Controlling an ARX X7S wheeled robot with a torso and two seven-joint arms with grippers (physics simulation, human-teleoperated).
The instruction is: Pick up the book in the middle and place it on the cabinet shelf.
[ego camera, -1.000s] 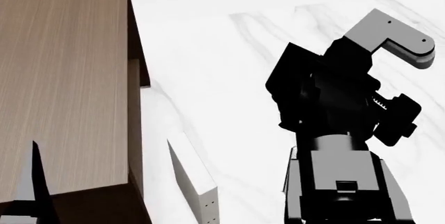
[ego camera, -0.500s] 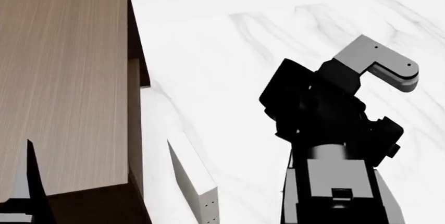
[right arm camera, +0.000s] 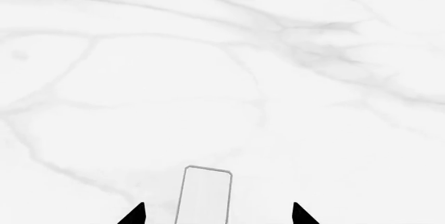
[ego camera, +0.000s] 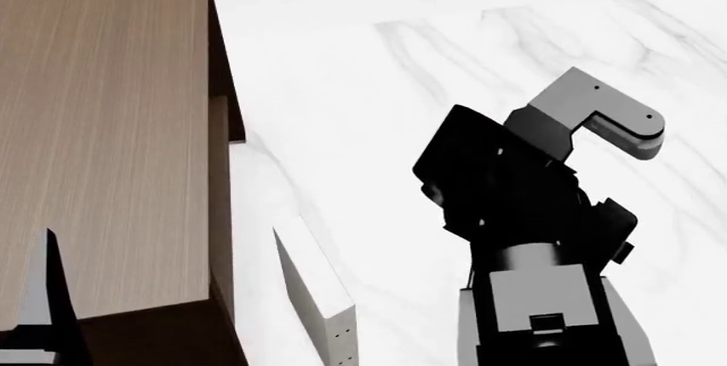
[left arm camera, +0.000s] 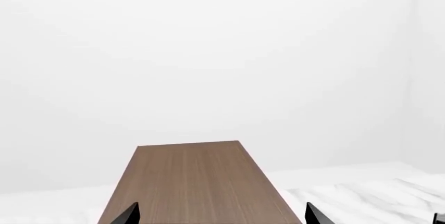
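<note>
In the right wrist view a narrow white rectangle with a thin grey rim (right arm camera: 205, 195) stands on the marble floor. It looks like the book seen end-on. My right gripper (right arm camera: 217, 214) is open, with one black fingertip on each side of the rectangle and clear of it. In the head view my right arm (ego camera: 517, 213) hides that gripper and the book. The brown wood-grain cabinet shelf (ego camera: 102, 128) fills the left of the head view. My left gripper (left arm camera: 221, 216) is open and empty over the cabinet's long top (left arm camera: 195, 182).
A pale off-white book with two small dots (ego camera: 316, 298) stands upright on the floor, between the cabinet's right side and my right arm. White marble floor (ego camera: 340, 85) lies all around. One left finger (ego camera: 46, 298) shows at the cabinet's near end.
My right arm has swung left and lower in the head view, and its grey link has dropped down and to the left. The left finger and the cabinet have barely shifted.
</note>
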